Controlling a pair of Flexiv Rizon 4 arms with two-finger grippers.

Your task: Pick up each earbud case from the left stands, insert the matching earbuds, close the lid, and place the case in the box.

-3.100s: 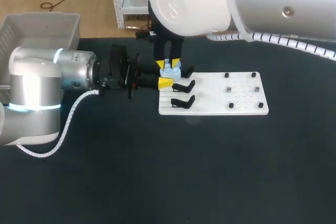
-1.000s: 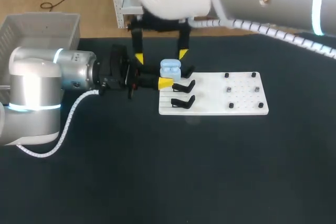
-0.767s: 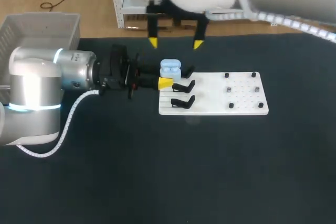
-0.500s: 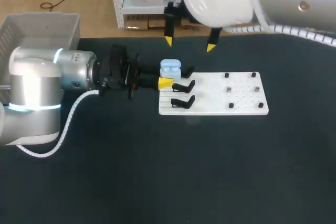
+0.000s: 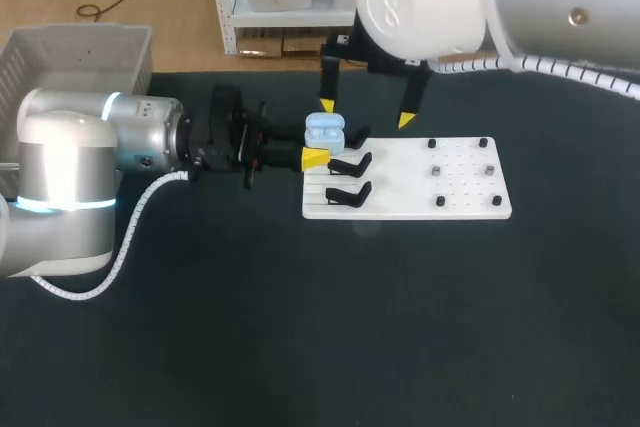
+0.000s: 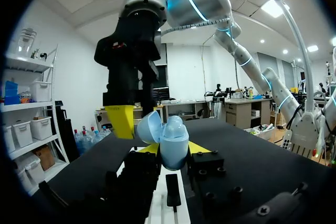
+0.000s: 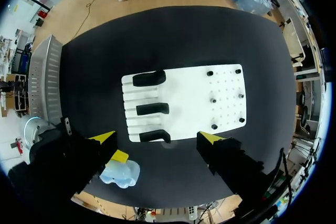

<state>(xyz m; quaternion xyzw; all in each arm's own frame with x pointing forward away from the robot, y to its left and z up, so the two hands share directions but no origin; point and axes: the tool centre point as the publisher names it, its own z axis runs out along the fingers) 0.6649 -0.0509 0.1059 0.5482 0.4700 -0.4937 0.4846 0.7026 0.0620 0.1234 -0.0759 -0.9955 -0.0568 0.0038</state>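
A light blue earbud case (image 5: pixel 324 130) is held at the white board's (image 5: pixel 460 209) left end, just above the black stands (image 5: pixel 349 164). My left gripper (image 5: pixel 318 145) is shut on it from the left side. In the left wrist view the case (image 6: pixel 170 139) sits between the yellow fingertips (image 6: pixel 198 147) with its lid open. My right gripper (image 5: pixel 366 113) hangs open above and just right of the case, holding nothing. From the right wrist view the case (image 7: pixel 121 174) lies beside one finger of the right gripper (image 7: pixel 157 138), and the board (image 7: pixel 189 98) with three black stands (image 7: pixel 153 109) is below.
A grey basket (image 5: pixel 80 57) stands at the table's far left corner. Small dark pegs (image 5: pixel 437 171) dot the right half of the board. Dark tabletop (image 5: pixel 330 327) stretches out in front of the board.
My right gripper let go of the case, opened wide, rose, swung right and came back down near the board. The left gripper and case stayed put.
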